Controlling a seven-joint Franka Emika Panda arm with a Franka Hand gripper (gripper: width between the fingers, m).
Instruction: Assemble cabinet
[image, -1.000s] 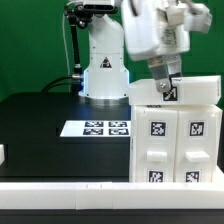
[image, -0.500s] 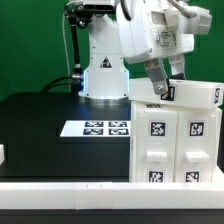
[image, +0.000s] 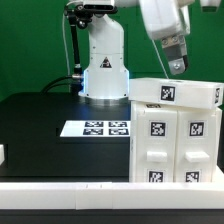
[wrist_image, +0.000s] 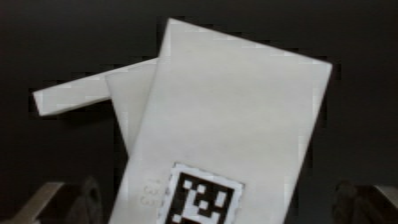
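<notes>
The white cabinet box (image: 175, 140) stands at the exterior view's right, its front door panels carrying black-and-white tags. The white top slab (image: 190, 92) lies on top of it, slightly skewed, with one tag facing up. My gripper (image: 178, 64) hangs above the slab, clear of it, and holds nothing. In the wrist view the slab (wrist_image: 231, 110) fills the middle, with its tag low in the picture. My gripper (wrist_image: 214, 208) is open, and its dark fingers (wrist_image: 64, 205) stand wide apart on either side of the slab.
The marker board (image: 100, 127) lies flat on the black table in front of the robot's white base (image: 103, 70). A small white piece (image: 2, 153) shows at the left edge. A white ledge (image: 70, 189) runs along the table's front.
My gripper was down astride the top slab. It has lifted up and to the exterior view's right, leaving the slab lying on the cabinet.
</notes>
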